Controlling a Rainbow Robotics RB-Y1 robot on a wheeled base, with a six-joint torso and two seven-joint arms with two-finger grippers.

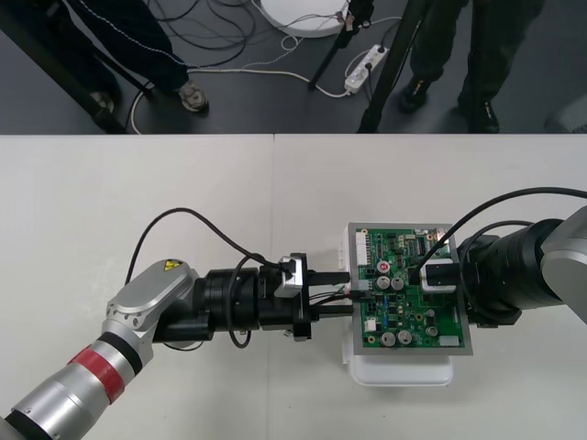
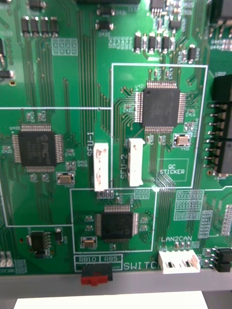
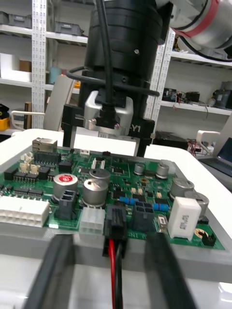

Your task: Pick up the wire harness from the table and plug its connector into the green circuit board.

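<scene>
Where the left arm reaches over the table (image 1: 138, 202) in the front view, the left gripper (image 1: 341, 290) lies level at the left edge of the green circuit board (image 1: 404, 321), which rests on a white base (image 1: 404, 374). The right gripper (image 1: 433, 275) hangs over the board's right half and hides part of it; it is wide open.

The right wrist view looks straight down on black chips (image 2: 161, 106) and two white headers (image 2: 101, 166).

In the left wrist view, the left gripper's fingers (image 3: 53, 270) stand wide, clear of the wire harness (image 3: 114, 251) between them. Its red and black wires (image 3: 112, 275) run to the small black plug (image 3: 115, 224). The plug lies level at the board's near edge, between a white connector (image 3: 92, 222) and a dark connector (image 3: 143, 215). Whether it is fully seated cannot be told. Silver capacitors (image 3: 95, 190) stand just behind it.
</scene>
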